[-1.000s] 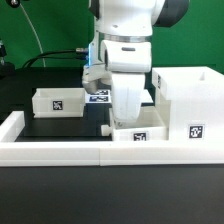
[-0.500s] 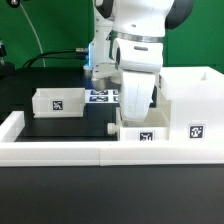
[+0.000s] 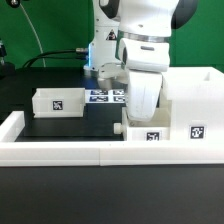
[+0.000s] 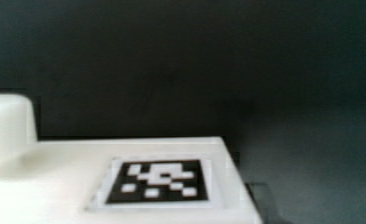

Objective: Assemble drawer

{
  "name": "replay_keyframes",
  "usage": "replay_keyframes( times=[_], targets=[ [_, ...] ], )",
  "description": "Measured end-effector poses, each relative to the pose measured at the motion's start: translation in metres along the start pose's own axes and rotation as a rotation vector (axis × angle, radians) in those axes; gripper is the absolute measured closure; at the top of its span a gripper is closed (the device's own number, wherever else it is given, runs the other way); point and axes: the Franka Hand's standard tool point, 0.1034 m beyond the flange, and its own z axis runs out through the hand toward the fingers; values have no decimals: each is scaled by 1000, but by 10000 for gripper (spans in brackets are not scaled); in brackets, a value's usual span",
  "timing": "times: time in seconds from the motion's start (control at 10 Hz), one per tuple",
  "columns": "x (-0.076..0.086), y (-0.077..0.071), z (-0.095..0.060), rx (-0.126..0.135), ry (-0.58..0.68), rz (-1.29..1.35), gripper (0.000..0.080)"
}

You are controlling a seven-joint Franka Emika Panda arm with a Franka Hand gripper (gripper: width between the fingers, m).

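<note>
The drawer's tall white housing stands at the exterior view's right, with a tag on its front. One small open-top tray sits apart at the left on the black surface. The second tray lies by the front wall, just left of the housing. My gripper reaches down into this tray and appears shut on its wall; the hand hides the fingertips. In the wrist view the tray's tagged white face fills the near part, and the tray's white knob shows beside it.
The long low white wall borders the front of the black surface and turns up along the left side. The marker board lies flat behind my arm, partly hidden by it.
My gripper and the tray under it have moved together toward the exterior view's right, closer to the housing. The left tray and the housing have not moved.
</note>
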Motion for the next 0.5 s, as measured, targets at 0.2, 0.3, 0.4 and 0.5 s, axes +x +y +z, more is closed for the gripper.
replay_keyframes(
  times=[0.2,0.3,0.4,0.5],
  targets=[
    [-1,0,0,1,0,2,750],
    [-2,0,0,1,0,3,750],
    [-1,0,0,0,0,6,570],
    [0,2,-4,-7,1,25,390]
  ],
)
